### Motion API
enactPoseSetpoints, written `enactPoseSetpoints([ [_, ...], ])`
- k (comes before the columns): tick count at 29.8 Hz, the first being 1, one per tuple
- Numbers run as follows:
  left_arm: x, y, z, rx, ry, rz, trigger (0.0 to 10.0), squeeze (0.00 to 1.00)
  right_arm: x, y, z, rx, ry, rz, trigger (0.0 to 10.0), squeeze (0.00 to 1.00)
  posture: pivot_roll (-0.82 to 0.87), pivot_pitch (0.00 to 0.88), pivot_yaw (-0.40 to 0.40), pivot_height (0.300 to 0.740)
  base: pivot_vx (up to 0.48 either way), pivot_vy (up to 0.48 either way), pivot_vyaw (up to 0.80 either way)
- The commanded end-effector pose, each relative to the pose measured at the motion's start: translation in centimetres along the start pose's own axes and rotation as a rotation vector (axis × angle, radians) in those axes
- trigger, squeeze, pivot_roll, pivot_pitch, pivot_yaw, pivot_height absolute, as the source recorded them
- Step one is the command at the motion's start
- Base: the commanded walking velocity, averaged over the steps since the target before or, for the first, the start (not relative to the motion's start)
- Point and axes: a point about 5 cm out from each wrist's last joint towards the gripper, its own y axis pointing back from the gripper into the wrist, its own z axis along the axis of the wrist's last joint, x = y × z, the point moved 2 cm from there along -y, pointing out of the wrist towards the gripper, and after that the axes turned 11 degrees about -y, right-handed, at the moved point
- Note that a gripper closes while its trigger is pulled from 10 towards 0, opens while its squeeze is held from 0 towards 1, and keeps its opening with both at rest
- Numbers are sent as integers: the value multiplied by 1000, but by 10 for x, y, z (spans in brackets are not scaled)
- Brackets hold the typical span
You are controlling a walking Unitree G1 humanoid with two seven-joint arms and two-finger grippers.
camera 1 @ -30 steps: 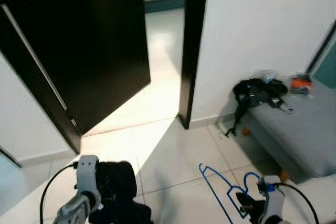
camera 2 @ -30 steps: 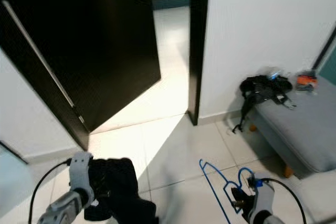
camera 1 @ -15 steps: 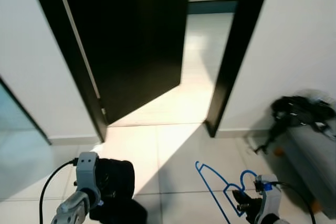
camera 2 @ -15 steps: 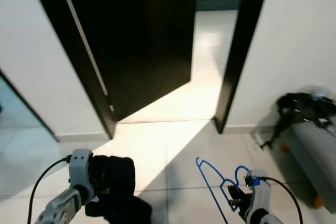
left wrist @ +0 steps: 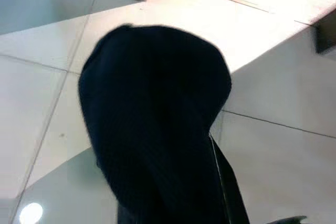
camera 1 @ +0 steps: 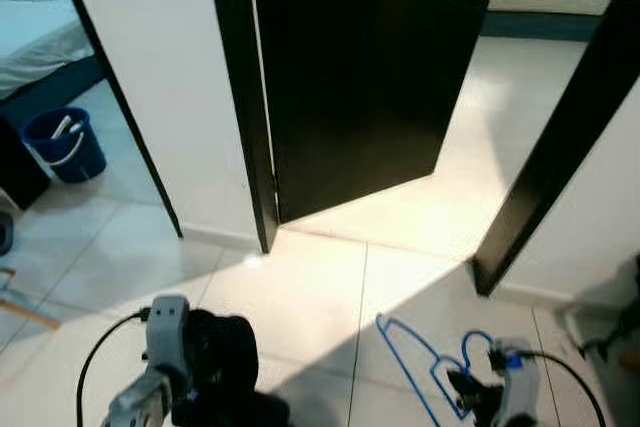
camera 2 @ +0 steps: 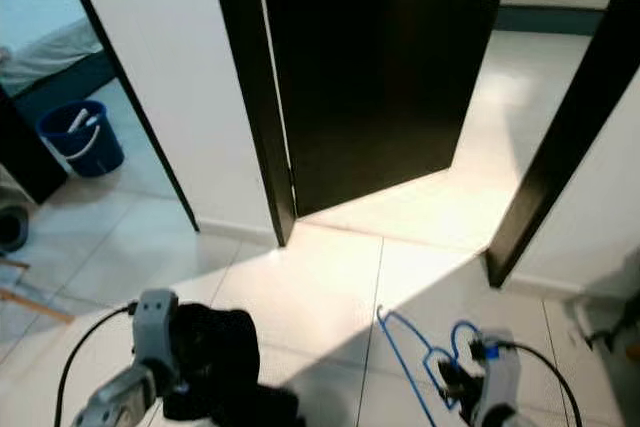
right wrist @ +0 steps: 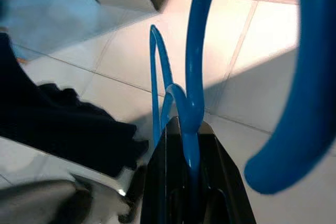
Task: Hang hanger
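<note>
A blue wire hanger [camera 1: 420, 357] is held low at the right, over the tiled floor, with its hook curling up beside the wrist. My right gripper [camera 1: 470, 392] is shut on it; in the right wrist view the hanger's neck [right wrist: 191, 77] runs down between the black fingers [right wrist: 157, 192]. At the lower left, my left gripper [camera 1: 200, 357] carries a black garment [camera 1: 225, 347] that is bunched over its fingers and hides them. In the left wrist view, that garment [left wrist: 157, 119] hangs above the pale tiles.
A dark door [camera 1: 370, 77] stands ajar ahead, with a sunlit room and floor behind it. Its dark frame post [camera 1: 560, 167] slants down at the right. A white wall section [camera 1: 170, 77] divides it from a second doorway at the left with a blue bucket [camera 1: 65, 142].
The view has swung to the left: the grey bench and black bag have almost left the picture at the right, and the bucket and left doorway have come in. Both grippers keep their hold.
</note>
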Motion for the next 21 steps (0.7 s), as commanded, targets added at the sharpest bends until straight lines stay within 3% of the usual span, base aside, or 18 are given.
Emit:
enactPoseSetpoints([
  [1, 2, 3, -5, 7, -3, 5, 10000, 0, -2, 4, -8, 30, 1, -2, 10000, 0, 1, 94, 5, 740, 0, 0, 781],
  [21, 3, 2, -4, 4, -3, 9, 10000, 0, -1, 3, -6, 31, 6, 7, 10000, 0, 3, 109, 4, 740, 0, 0, 783],
])
